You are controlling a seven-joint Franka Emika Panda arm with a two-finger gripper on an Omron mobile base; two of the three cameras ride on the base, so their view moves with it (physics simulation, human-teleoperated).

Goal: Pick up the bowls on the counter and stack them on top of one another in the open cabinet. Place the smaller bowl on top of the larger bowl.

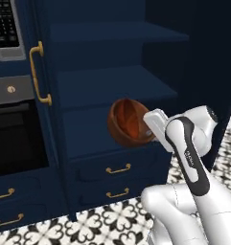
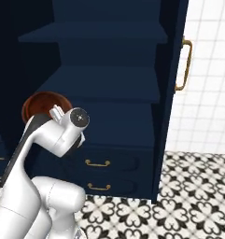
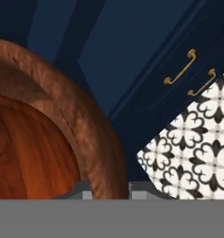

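**Larger bowl held at the open cabinet**

Dark navy cabinetry fills the background, standing on a floor [image 2: 198, 186] of black-and-white patterned tiles. The open cabinet [image 1: 112, 86] shows flat navy shelves stepping upward, with two drawers [image 1: 118, 168] bearing brass pulls below them. Its door [image 2: 172, 93] stands open at 3 o'clock in the right base view, carrying a curved brass handle [image 2: 184, 65]; beyond it lies a white tiled wall [image 2: 209, 70]. In the left base view, a second brass handle [image 1: 36, 72] sits at 9 o'clock, with a keypad panel [image 1: 5, 24] at 11 o'clock.

The larger bowl [image 1: 129, 122] hangs in the air at the centre of the left base view, tipped on its side so that its streaked reddish-brown interior faces the camera. It sits in front of the lowest shelf, above the drawers, and rests on no shelf. In the right base view the same bowl [image 2: 43, 106] appears at 9 o'clock, partly behind the arm.

The tool [image 3: 108, 188] grips the larger bowl by its thick rim: in the hand view the rim [image 3: 92, 139] runs down between the two fingertips [image 3: 83, 191], one on each side of the wall. Drawer pulls and floor tiles lie at 2 to 4 o'clock in that view.
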